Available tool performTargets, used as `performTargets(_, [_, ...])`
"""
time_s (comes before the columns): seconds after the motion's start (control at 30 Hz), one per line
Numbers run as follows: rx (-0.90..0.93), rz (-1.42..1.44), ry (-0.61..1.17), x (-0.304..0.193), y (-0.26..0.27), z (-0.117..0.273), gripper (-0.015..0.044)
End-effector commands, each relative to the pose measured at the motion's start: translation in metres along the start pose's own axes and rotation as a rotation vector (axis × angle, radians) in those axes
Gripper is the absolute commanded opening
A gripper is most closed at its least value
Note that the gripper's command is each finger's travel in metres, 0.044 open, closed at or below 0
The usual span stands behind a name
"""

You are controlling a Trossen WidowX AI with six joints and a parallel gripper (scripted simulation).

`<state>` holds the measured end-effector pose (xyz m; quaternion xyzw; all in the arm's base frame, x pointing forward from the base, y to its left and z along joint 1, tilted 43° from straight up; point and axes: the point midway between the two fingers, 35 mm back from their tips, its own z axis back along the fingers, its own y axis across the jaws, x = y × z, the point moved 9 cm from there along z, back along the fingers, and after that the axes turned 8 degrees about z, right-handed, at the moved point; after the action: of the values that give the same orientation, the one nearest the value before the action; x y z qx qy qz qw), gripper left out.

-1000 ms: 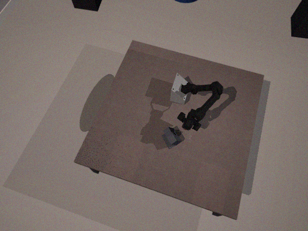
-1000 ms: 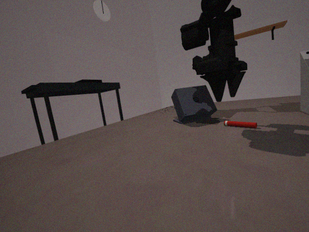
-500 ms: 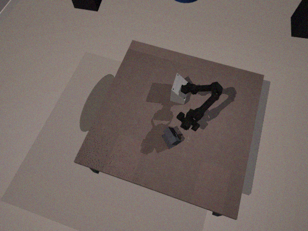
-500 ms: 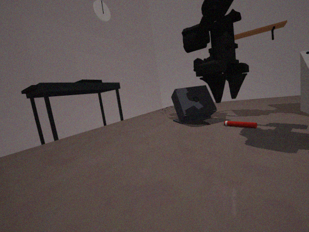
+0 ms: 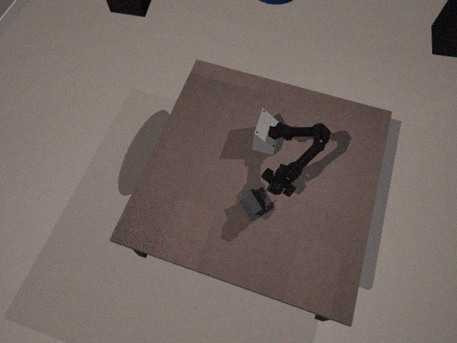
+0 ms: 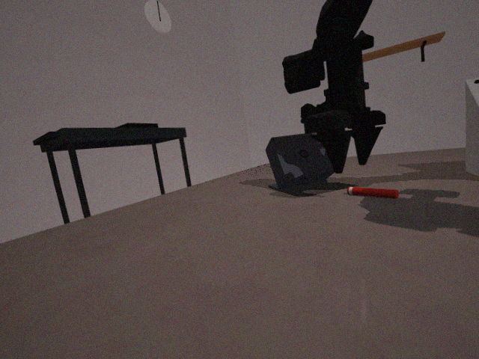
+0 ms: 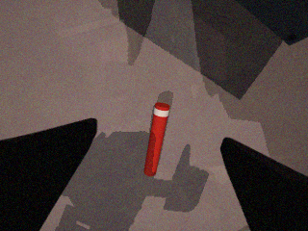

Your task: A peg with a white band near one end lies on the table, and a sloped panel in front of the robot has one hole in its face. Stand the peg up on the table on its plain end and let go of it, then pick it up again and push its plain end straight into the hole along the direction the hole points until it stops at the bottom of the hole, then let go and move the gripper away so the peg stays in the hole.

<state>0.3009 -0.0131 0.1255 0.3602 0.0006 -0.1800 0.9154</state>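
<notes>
The red peg [image 6: 373, 192] [image 7: 156, 141] lies flat on the table. Its white-banded end is on the left in the exterior view and at the top in the wrist view. In the top view I cannot make the peg out; the arm covers that area. The grey sloped panel block [image 5: 250, 204] [image 6: 286, 152] stands on the table beyond the banded end, with a dark round hole [image 6: 303, 153] in its face. My gripper [image 6: 350, 167] [image 7: 160, 134] is open and empty, pointing down above the peg. In the wrist view the peg lies between the two fingers, touching neither.
The arm's white base block [image 5: 263, 124] [image 6: 472, 127] stands on the table [image 5: 177, 147]. The panel block is close beside the gripper and overlaps a finger in the exterior view. A dark side table [image 6: 116, 137] stands away in the background. Arm shadows fall across the peg's surroundings.
</notes>
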Motion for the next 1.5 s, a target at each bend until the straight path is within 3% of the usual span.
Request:
performTargets(0.0, [0.003, -0.009, 0.009, -0.001, -0.001, -0.009, 0.0440])
performTargets(0.8, [0.007, -0.011, 0.008, -0.004, -0.001, -0.044, 0.0440])
performTargets(1.2, [0.007, -0.011, 0.008, -0.004, -0.001, -0.044, 0.0125])
performTargets(1.47, [0.007, -0.011, 0.008, -0.004, -0.001, -0.044, 0.0110])
